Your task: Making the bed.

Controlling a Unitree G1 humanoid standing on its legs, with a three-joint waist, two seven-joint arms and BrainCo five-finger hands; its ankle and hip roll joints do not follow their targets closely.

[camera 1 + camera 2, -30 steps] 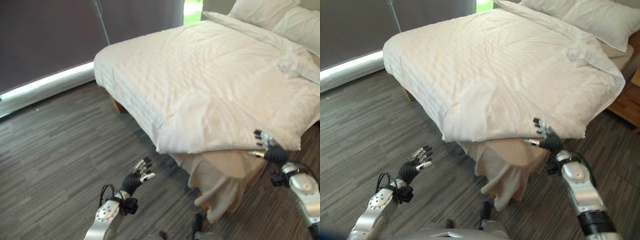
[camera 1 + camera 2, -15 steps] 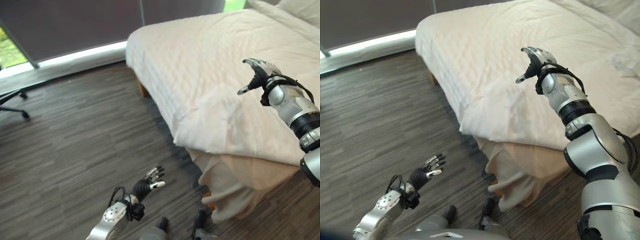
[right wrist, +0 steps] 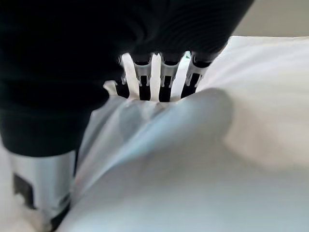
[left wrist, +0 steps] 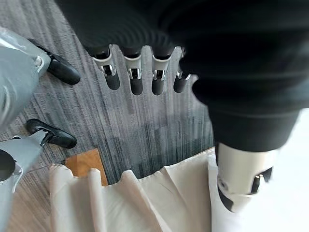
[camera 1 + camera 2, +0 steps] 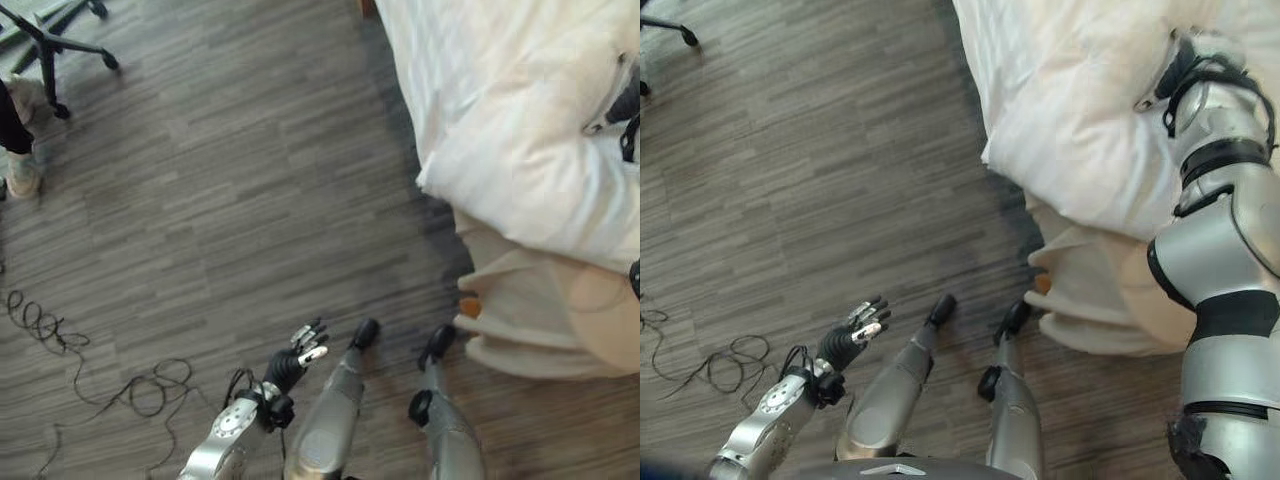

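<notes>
Right hand (image 5: 1188, 62) has come down from mid-air onto the white duvet (image 5: 520, 130) at 2 o'clock, fingers straight with tips sunk in a fold, probably starting to smooth it, while left hand (image 5: 853, 335) hangs spread-fingered over the floor (image 5: 220, 180) at 7 o'clock.

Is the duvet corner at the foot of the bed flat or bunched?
Bunched. The white duvet puffs up in a rounded fold at the corner, where the right hand rests on it; the beige sheet hangs loose in folds below.
</notes>
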